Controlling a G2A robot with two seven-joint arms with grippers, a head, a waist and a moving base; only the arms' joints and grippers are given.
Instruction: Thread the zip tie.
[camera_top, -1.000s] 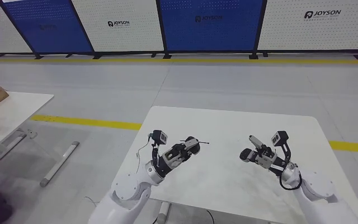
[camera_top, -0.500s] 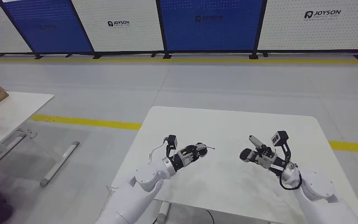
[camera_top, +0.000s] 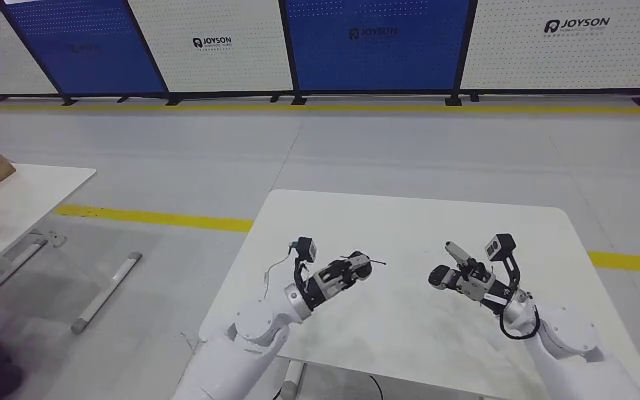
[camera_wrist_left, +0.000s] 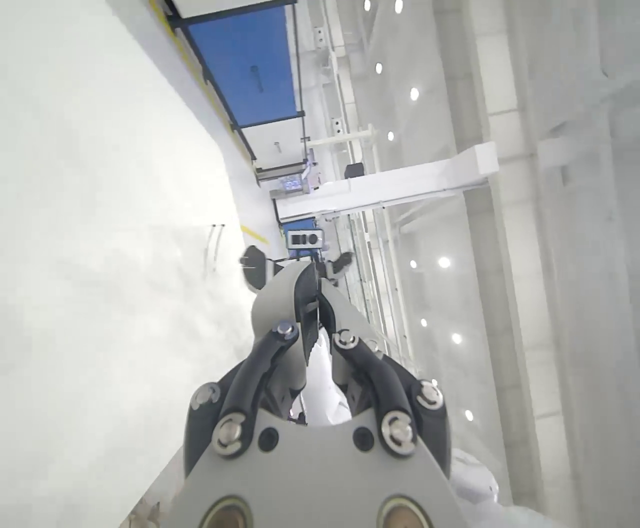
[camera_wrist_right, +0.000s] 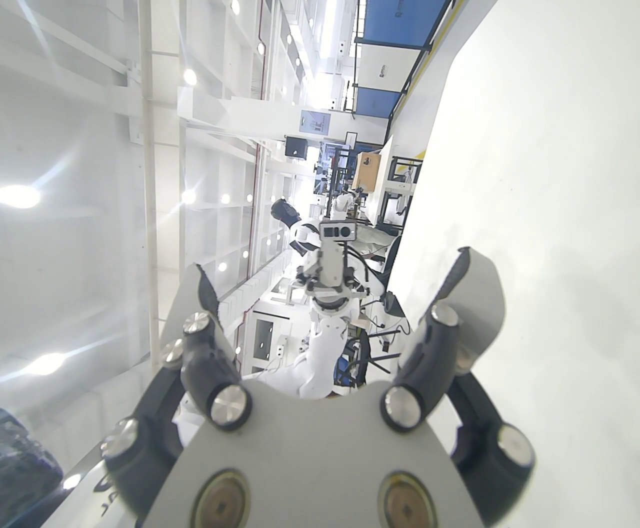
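- A white table (camera_top: 430, 215) stands on a smooth grey floor (camera_top: 300, 150).
- Yellow lines (camera_top: 150, 217) cross the floor.
- Blue and white pegboard panels (camera_top: 375, 60) wall off the far side.
- Another white table (camera_top: 35, 190) sits far left.
- Round ceiling lights (camera_wrist_left: 443, 262) glow overhead.

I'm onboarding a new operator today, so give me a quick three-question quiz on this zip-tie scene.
1. True or false: the right claw is open and empty.
2. Which holds the zip tie? A) left claw B) right claw C) neither
3. Fill in: both claws hang above the white ____.
Key: 1 true; 2 A; 3 table.
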